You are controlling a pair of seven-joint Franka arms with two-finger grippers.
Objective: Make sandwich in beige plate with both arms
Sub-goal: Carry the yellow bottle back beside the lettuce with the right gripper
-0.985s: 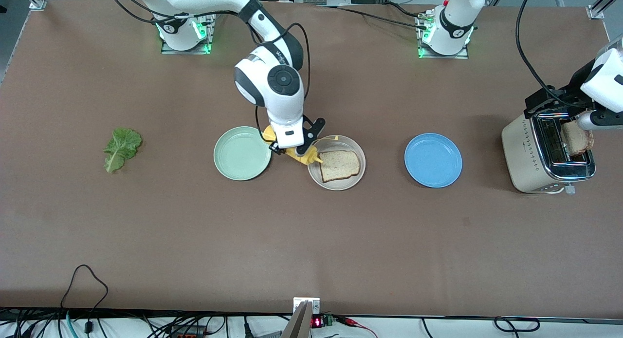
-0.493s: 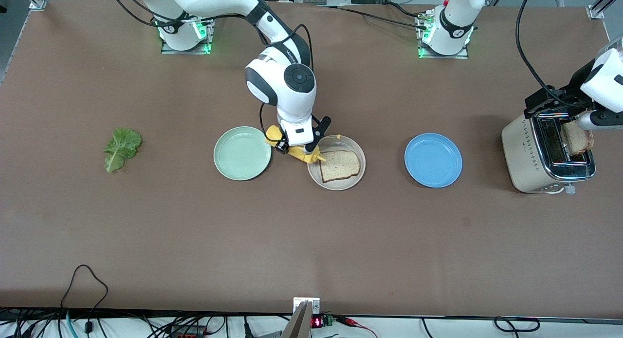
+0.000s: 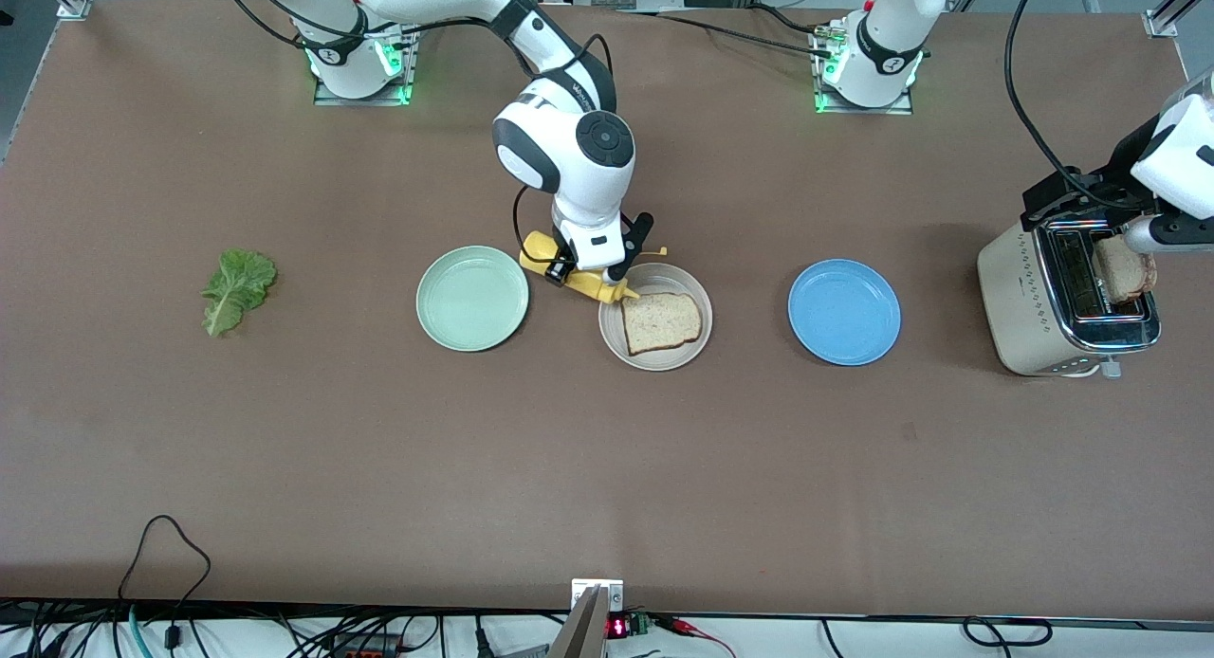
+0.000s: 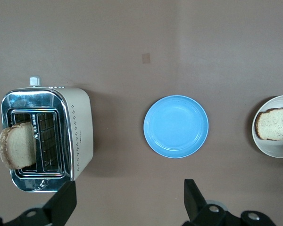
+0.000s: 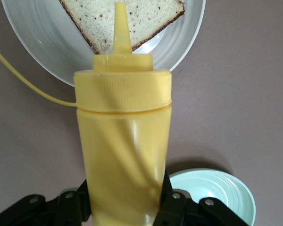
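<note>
Your right gripper [image 5: 125, 207] had its jaws clamped on a soft yellow mustard bottle [image 5: 123, 136], nozzle over the bread slice [image 3: 662, 322] in the beige plate [image 3: 688, 281]. Left gripper [image 4: 127, 207] jaws wide above the toaster [image 4: 47, 134]; take its light, crumbly toast [image 4: 16, 146] by the edges.

My right arm reaches from its base at eleven o'clock toward the table's middle, elbow high, wrist bent downward. My right gripper [image 3: 596, 277] hangs there, its fingers [image 5: 172, 202] clamped around a yellow squeeze bottle [image 5: 122, 141] tipped nozzle-down toward four o'clock. My left arm swings out from its base at one o'clock to three o'clock, forearm level. My left gripper [image 4: 127, 202] hovers there with its jaws spread wide, holding nothing.
</note>
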